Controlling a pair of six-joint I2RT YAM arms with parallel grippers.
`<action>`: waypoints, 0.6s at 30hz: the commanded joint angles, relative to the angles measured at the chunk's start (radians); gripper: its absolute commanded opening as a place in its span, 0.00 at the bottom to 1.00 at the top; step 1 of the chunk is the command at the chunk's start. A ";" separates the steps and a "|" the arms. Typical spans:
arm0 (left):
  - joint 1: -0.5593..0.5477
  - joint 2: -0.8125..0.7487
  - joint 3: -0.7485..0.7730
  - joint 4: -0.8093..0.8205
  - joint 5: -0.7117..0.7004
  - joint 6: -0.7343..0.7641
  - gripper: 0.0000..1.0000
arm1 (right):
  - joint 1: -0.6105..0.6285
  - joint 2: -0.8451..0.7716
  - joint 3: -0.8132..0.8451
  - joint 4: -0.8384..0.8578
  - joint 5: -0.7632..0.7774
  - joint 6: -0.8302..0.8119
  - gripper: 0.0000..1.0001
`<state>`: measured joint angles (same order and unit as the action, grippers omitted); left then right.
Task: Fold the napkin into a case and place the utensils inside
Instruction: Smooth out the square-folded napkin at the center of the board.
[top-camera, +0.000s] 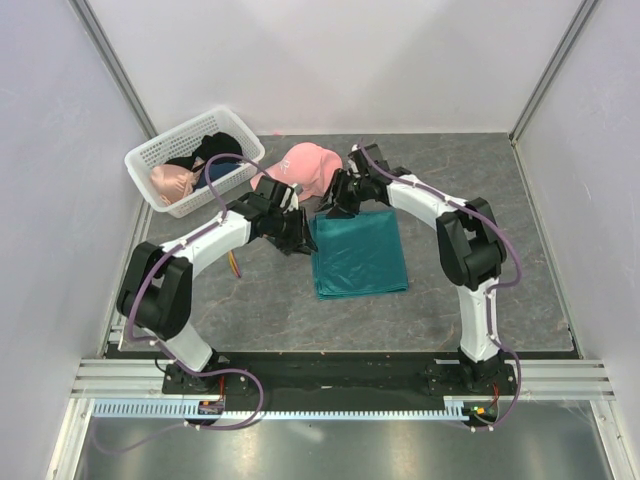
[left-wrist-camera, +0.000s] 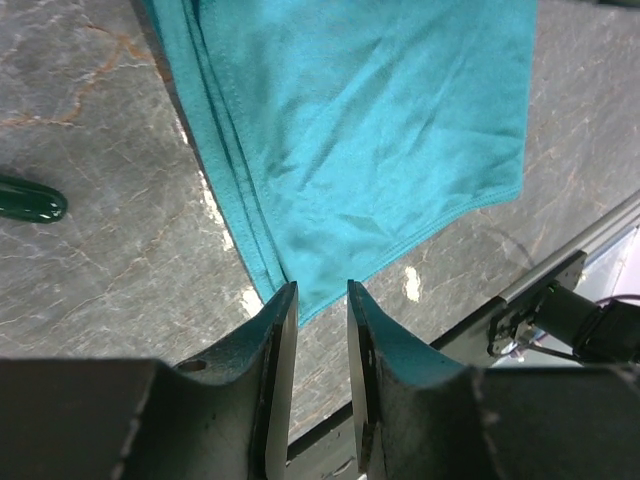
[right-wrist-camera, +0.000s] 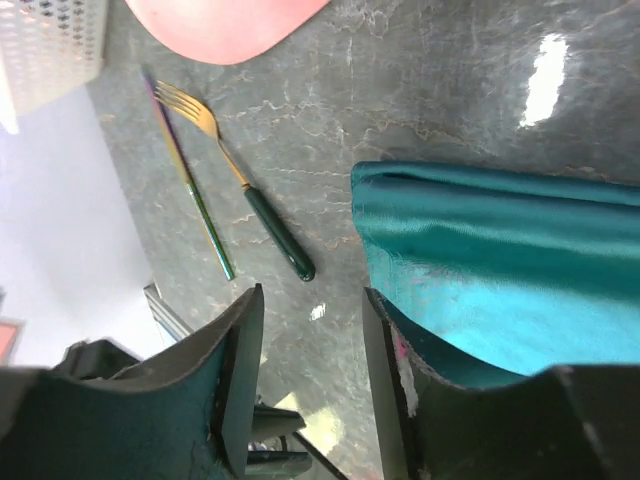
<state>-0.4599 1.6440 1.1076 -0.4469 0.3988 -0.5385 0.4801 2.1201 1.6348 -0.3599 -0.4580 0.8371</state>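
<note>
Grippers first, from above: my left gripper (top-camera: 298, 238) and right gripper (top-camera: 336, 205) crowd the far-left corner of the napkin (top-camera: 362, 255). It lies as a folded rectangle mid-table (top-camera: 500, 220), not yet a narrow case. A pink cap (top-camera: 305, 168) sits just beyond that edge, and a basket (top-camera: 140, 160) stands at the far left. My left arm hides most of the utensils. Risk: with both wrists this close, either one reaching could knock the other.

Left wrist view: the jaws stand a narrow slot apart with nothing clamped. The napkin's (left-wrist-camera: 370, 130) corner tip points right into the slot, and several stacked hems run along its edge. Risk: closing here may catch only some layers, so a lift would peel the fold open rather than carry it. The fork's dark handle end (left-wrist-camera: 30, 200) lies off to one side, apart from the cloth.

Right wrist view: the jaws are about half open and empty. One finger (right-wrist-camera: 400, 380) overlaps the napkin's (right-wrist-camera: 500, 290) rolled fold, while the gap itself sits over bare table. Risk: a squeeze from here would shove or rumple that glossy edge, not grasp it. The fork (right-wrist-camera: 230, 170) and the purple-and-orange piece (right-wrist-camera: 190, 180) lie side by side near the cap (right-wrist-camera: 225, 25), well clear of the cloth. A dragged fold could sweep towards them.
</note>
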 joint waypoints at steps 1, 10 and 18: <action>-0.002 0.042 0.055 0.008 0.078 0.002 0.34 | -0.063 -0.161 -0.093 -0.048 -0.013 -0.048 0.53; -0.032 0.079 0.061 -0.039 0.071 0.017 0.36 | -0.117 -0.437 -0.452 -0.134 0.008 -0.190 0.51; -0.037 0.137 0.031 0.045 0.120 -0.018 0.29 | -0.118 -0.511 -0.584 -0.155 0.156 -0.233 0.25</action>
<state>-0.4911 1.7313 1.1416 -0.4694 0.4564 -0.5377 0.3660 1.6505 1.0935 -0.5003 -0.3889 0.6472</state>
